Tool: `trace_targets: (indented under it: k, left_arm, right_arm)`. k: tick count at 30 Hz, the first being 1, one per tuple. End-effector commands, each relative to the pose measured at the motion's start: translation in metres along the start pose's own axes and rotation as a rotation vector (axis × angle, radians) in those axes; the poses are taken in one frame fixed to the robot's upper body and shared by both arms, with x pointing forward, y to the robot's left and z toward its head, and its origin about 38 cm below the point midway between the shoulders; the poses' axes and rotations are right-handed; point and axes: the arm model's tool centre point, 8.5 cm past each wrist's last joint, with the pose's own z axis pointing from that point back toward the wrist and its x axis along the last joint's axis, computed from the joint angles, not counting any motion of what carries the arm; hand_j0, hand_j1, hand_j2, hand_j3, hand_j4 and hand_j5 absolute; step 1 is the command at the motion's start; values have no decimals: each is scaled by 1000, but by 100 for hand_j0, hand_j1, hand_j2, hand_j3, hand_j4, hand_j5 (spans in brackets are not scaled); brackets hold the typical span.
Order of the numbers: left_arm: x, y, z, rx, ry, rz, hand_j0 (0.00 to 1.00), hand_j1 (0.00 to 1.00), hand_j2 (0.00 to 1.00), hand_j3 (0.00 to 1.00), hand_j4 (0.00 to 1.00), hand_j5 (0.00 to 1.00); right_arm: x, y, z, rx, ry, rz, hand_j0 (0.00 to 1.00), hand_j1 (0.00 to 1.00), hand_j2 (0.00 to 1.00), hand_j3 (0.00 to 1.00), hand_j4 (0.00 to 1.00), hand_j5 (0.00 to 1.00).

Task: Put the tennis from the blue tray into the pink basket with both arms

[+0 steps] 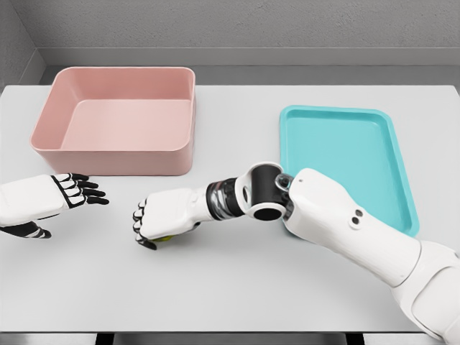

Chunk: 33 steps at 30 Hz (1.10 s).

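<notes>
My right hand [162, 219], forearm stretched flat toward 9 o'clock, is curled around the tennis ball [165, 238] low over the table [237, 287], my left hand [50, 201] spread-fingered facing it, pink basket [118, 118] at 11, blue tray [352, 154] at 2.

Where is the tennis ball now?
In the head view, the tennis ball is in the right hand above the table, between the left hand and blue tray.

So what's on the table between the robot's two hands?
Nothing. In the head view only bare grey table shows between the open left hand and the right hand, whose fingers curl around the yellow-green tennis ball.
</notes>
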Motion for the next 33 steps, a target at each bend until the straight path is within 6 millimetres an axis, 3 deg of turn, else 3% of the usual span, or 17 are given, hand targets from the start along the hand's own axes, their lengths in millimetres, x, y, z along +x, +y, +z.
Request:
trace_targets:
  k: [1,3,6,10,25,33]
  left_arm:
    - [0,1,1,2,1,4,100,100,100,100,100,100]
    - [0,1,1,2,1,4,100,100,100,100,100,100]
    - [0,1,1,2,1,4,100,100,100,100,100,100]
    - [0,0,0,4,0,5,100,100,100,100,100,100]
    - [0,0,0,4,0,5,100,100,100,100,100,100]
    - [0,0,0,4,0,5,100,100,100,100,100,100]
  right_arm:
    - [1,1,-1,-1,-3,-7,42,42,42,42,42,42]
    - [1,1,-1,-1,-3,-7,45,45,45,45,45,45]
    - [-1,1,-1,-4,3,-14,85,85,85,85,85,85]
    - [-2,0,0,-6,8,-15,99,99,99,99,99,99]
    - [-6,4,4,1,22,-24,99,99,99,99,99,99]
    - [-18,14,22,18,63,-32,100,100,100,100,100,100]
